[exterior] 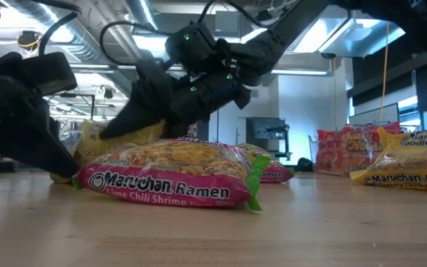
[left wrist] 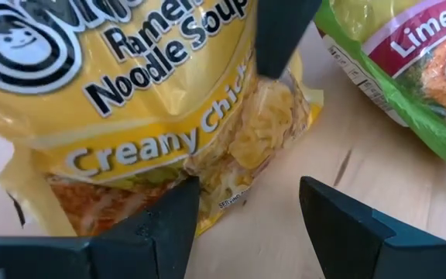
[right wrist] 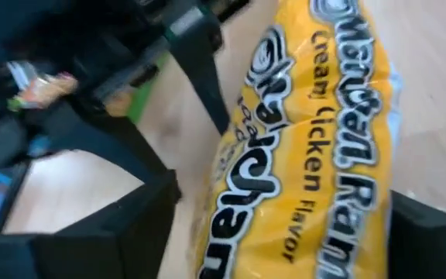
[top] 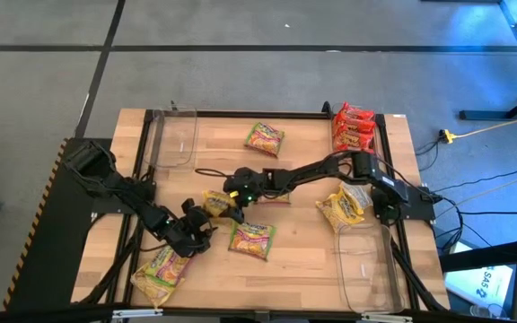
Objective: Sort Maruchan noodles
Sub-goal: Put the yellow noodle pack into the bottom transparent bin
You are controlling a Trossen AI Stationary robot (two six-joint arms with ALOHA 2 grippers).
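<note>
While the right gripper [top: 237, 192] straddles the yellow Creamy Chicken packet [top: 215, 203] near mid-table, its jaws stand wide on either side and have not yet pinched it. Just beside it, the left gripper [left wrist: 246, 209] hovers with jaws parted and empty. Judging by this, the pick-up step is in hand: next, the right jaws must close squarely, then carry the packet toward the yellow packets [top: 344, 205] on the right.

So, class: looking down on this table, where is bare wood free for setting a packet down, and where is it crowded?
Free: the strip between the upper green-pink packet and the red-orange packets, and the near edge between the lower green-pink packet and the right clear bin. Crowded: mid-table, where the left gripper and right gripper meet around a yellow packet.
</note>
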